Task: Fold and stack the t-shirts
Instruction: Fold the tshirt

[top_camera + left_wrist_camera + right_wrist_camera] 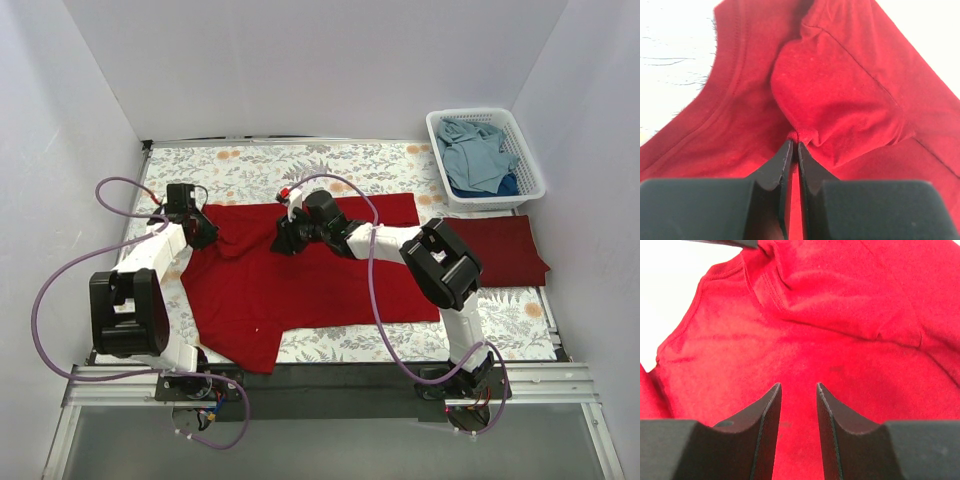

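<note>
A bright red t-shirt [300,280] lies spread across the middle of the table. My left gripper [204,231] is at the shirt's upper left edge. In the left wrist view the left gripper [795,143] is shut on a small pinch of the red t-shirt [840,95], which bunches up just beyond the tips. My right gripper [286,237] hovers over the shirt's upper middle. In the right wrist view the right gripper [798,386] is open, with only flat red cloth [840,330] under the gap. A darker maroon t-shirt [505,250] lies folded at the right.
A white lattice basket [531,160] at the back right holds dusty blue t-shirts [478,152]. The table has a floral cover [300,165]. White walls close in the left, back and right sides.
</note>
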Controlling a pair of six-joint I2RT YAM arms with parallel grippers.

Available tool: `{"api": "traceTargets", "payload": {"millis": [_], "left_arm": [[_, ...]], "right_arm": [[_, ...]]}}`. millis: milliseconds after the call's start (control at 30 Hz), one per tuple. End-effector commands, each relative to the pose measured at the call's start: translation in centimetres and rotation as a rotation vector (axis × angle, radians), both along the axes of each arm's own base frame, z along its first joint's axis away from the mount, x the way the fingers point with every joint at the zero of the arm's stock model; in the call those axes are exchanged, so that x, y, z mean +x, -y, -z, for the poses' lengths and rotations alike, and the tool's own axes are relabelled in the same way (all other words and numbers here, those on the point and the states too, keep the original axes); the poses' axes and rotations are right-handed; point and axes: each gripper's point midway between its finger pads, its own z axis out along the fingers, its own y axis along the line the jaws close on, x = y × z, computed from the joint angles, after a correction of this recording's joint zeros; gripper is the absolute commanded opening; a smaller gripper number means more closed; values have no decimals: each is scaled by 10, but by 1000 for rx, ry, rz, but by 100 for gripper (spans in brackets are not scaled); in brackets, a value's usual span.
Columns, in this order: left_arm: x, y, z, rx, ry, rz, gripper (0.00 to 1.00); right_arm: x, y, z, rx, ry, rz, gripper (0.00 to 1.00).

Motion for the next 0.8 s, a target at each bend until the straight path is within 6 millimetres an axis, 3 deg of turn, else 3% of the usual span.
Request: {"api": "traceTargets", "payload": {"millis": [0, 200, 233, 400, 433, 467, 767], "left_arm": [[14, 16, -10, -56, 9, 36, 2], [59, 18, -40, -65, 89, 28, 0], [73, 17, -33, -65, 76, 20, 0], [94, 18, -28, -74, 85, 16, 0], [97, 18, -20, -75, 73, 14, 0], [102, 17, -23, -76, 84, 12, 0], [113, 23, -7, -99, 57, 41, 0]], "right_arm": [[12, -15, -14, 41, 71, -20, 41], [22, -34, -16, 36, 135, -23, 39], [25, -40, -13, 23, 163, -15, 39], [38, -49, 1, -13, 206, 32, 39], [42, -55, -5, -2, 222, 38, 39], [45, -56, 4, -16, 221, 52, 39], [68, -74, 13, -6, 208, 132, 42]]}}
